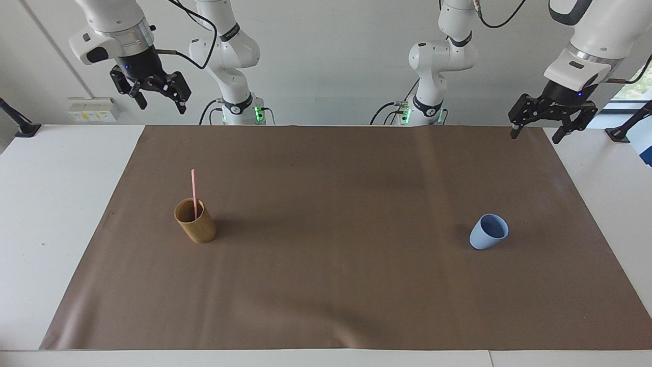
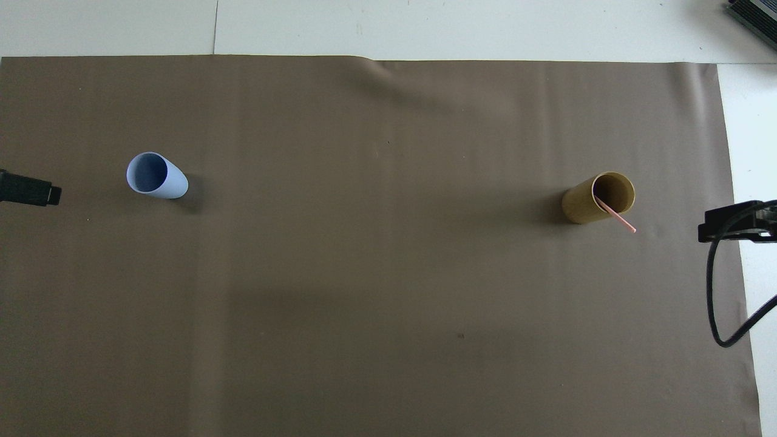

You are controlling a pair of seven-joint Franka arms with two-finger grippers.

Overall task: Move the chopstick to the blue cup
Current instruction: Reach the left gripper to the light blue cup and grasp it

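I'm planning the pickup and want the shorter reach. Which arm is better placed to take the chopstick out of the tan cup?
Probably the right arm. The chopstick stands in the tan cup at that arm's end of the table. The right end effector hangs open on that side; the left end effector is up by the blue cup's end.

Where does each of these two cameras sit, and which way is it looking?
Facing view: high across the table, looking at the robots; both arms show in part, cut off by the top edge, left gripper and right gripper raised, open, empty.
Overhead view: above the robots' end, looking steeply down; only gripper tips show at its edges.
Both share the brown mat, blue cup, tan cup and chopstick.
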